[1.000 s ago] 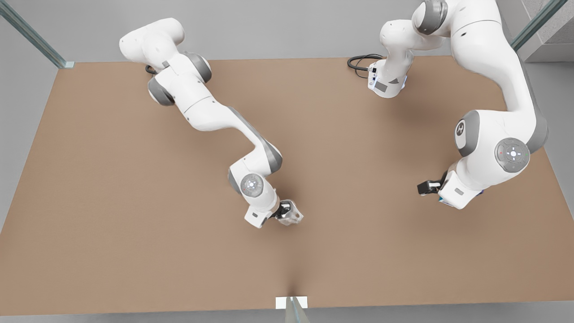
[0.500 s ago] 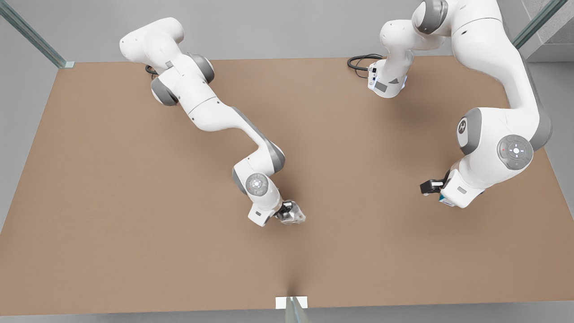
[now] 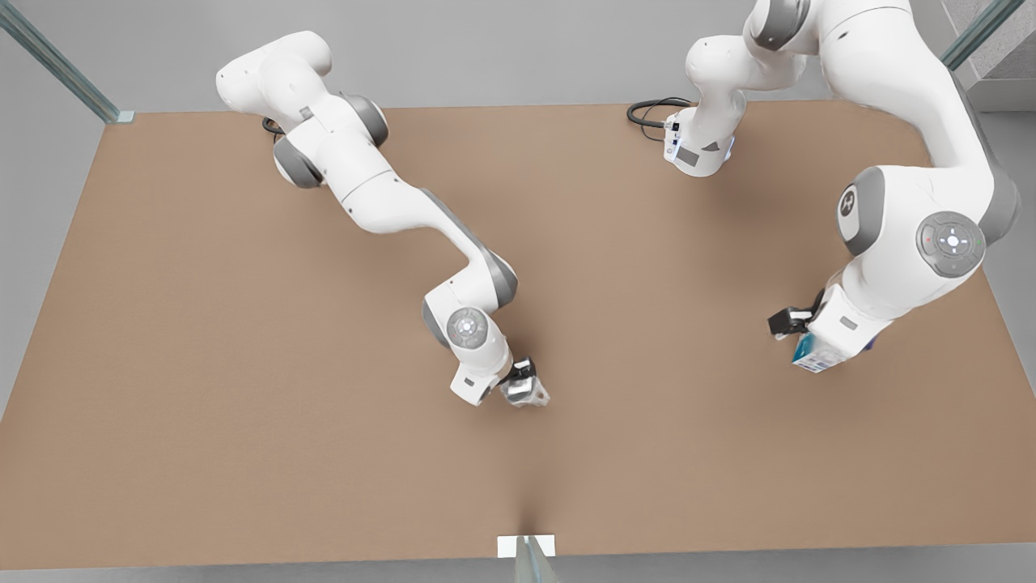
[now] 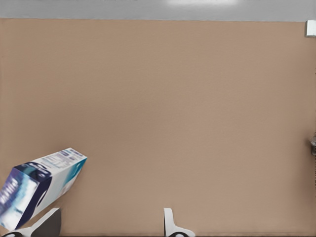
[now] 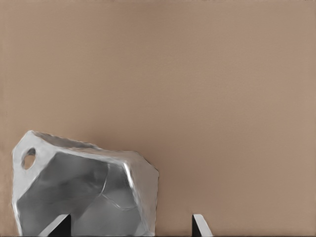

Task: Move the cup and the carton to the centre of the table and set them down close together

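The silvery faceted cup [image 3: 528, 393] is near the middle of the table [image 3: 243, 364]. My right gripper [image 3: 520, 378] is right over it. In the right wrist view the cup [image 5: 84, 192] shows its wide mouth. One finger [image 5: 58, 226] overlaps that mouth, and the other finger [image 5: 200, 225] stands apart from the cup's wall, so the right gripper [image 5: 129, 226] is open. The white, teal and dark blue carton [image 3: 812, 355] peeks out under my left gripper [image 3: 797, 336] at the front view's right. In the left wrist view the carton [image 4: 42, 190] is beside one finger [image 4: 47, 223], outside the open left gripper [image 4: 109, 225].
The right arm's base and its black cable [image 3: 647, 113] sit at the table's far edge. A small white marker [image 3: 526, 545] lies at the near edge. Bare tabletop [image 3: 664, 364] stretches between the cup and the carton.
The left arm's wrist and elbow have shifted toward the front view's right and far side, uncovering more of the carton. The right gripper has moved slightly, and the cup now looks narrower.
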Controlling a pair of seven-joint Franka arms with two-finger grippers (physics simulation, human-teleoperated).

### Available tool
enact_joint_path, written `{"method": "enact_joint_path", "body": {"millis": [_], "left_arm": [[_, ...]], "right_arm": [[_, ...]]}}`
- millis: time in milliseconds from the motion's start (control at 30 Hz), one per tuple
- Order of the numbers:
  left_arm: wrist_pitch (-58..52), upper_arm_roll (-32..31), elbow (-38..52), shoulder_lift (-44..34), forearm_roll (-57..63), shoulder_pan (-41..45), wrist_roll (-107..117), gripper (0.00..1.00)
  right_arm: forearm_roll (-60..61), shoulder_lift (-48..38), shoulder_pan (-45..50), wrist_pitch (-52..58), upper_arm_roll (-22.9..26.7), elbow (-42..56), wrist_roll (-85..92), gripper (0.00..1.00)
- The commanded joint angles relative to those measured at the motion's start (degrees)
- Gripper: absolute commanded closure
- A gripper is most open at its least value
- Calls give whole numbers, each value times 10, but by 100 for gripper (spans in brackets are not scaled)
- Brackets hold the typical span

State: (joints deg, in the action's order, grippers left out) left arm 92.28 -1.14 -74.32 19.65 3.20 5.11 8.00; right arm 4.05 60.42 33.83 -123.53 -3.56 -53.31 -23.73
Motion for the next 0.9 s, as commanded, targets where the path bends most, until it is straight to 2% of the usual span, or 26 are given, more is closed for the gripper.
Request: {"method": "enact_joint_path", "body": {"millis": [0,67,133,167,200,267,300,333,367,400,433,467,500,533,633,700,767,867], "left_arm": [[-5,0,0,-1,0,-1,-5,0],[-3,-1,-16,-15,0,-4,-89,0],[4,-8,-52,-27,3,-49,-233,0],[33,-12,-80,-27,15,-73,-276,0],[50,-12,-93,-25,20,-90,-279,0],[77,-12,-121,-18,23,-108,-287,0],[117,-8,-159,-22,25,-109,-287,0],[123,-6,-164,-19,53,-113,-287,0],[124,-7,-166,-13,55,-122,-298,0],[137,-7,-168,-2,55,-143,-335,0],[156,-6,-180,3,55,-156,-347,0],[156,-6,-182,8,55,-164,-362,0],[156,-6,-183,13,55,-172,-373,0],[151,-6,-183,16,55,-179,-393,0],[143,-6,-225,14,54,-178,-397,0],[143,-4,-225,16,55,-179,-398,0],[143,2,-224,11,56,-179,-405,0],[149,16,-222,14,57,-180,-421,0]], "right_arm": [[1,-6,1,0,0,-2,0,0],[16,-28,9,12,0,-12,0,0],[23,-70,11,51,8,-32,1,0],[23,-115,4,48,15,-80,-1,0],[26,-179,3,47,41,-149,0,0],[23,-277,-25,55,52,-234,4,0],[23,-320,-48,79,66,-260,8,0],[24,-379,-90,91,76,-329,14,0],[23,-402,-144,122,76,-350,65,0],[23,-421,-185,181,94,-343,125,0],[17,-432,-191,234,143,-309,167,0],[15,-433,-221,269,163,-286,236,0],[9,-439,-288,271,117,-286,262,0],[-45,-450,-380,275,21,-290,263,0],[-58,-456,-386,283,19,-285,263,0],[-57,-457,-380,286,20,-285,259,0],[-57,-451,-359,282,43,-279,264,0],[-48,-446,-363,273,42,-276,264,0]]}}
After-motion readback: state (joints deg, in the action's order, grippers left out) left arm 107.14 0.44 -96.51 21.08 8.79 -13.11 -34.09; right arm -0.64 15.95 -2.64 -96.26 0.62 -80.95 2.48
